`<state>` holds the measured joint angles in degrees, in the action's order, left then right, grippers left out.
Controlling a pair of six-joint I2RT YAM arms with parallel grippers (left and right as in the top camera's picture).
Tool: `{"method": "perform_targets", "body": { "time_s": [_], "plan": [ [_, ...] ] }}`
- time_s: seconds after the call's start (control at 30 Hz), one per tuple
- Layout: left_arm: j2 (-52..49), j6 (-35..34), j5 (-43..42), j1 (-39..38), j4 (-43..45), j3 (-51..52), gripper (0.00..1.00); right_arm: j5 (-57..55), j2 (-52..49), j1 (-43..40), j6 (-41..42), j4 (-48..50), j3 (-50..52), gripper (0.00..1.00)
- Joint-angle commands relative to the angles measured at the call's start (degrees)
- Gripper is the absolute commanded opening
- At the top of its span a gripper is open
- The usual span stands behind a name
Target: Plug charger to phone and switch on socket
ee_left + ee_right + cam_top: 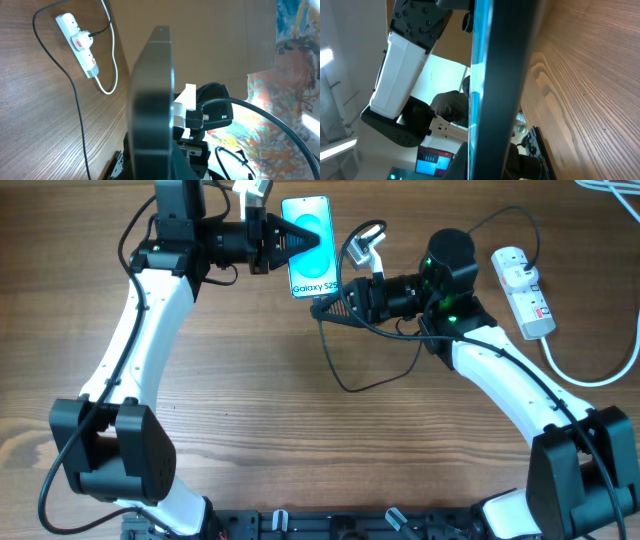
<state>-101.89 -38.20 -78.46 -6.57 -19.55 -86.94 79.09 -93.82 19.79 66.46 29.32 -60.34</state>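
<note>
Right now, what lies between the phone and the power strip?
In the overhead view, the right gripper and its wrist fill that stretch, and the black charger cable loops just below them.

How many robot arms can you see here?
2. The left arm reaches in from the lower left to the phone; the right arm comes from the lower right to its bottom edge. None seem hidden.

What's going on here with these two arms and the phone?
The left tool is shut on the phone, holding it by its side with the screen facing up. The right tool is shut on the plug end of the charger, right at the phone's bottom edge; whether it is seated can't be told. The charger runs back to the socket on the right.
</note>
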Motion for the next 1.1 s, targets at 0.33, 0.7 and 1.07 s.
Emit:
{"method": "perform_targets", "body": {
  "time_s": [0.33,0.7,1.07],
  "plan": [
    [0.9,3.8,-2.9,-2.3,-2.4,0.7,0.04,-10.8,0.8,-2.5,-0.5,1.9,-1.9,0.81],
    [0.9,14.0,19.1,-2.3,-19.2,0.7,0.04,-8.0,0.7,-2.6,-16.1,-15.6,-1.9,1.0],
    [-1.2,18.5,61.9,-2.6,-36.4,0.7,0.04,-39.6,0.6,-2.6,-42.9,-52.7,-1.9,1.0]
  ]
}}
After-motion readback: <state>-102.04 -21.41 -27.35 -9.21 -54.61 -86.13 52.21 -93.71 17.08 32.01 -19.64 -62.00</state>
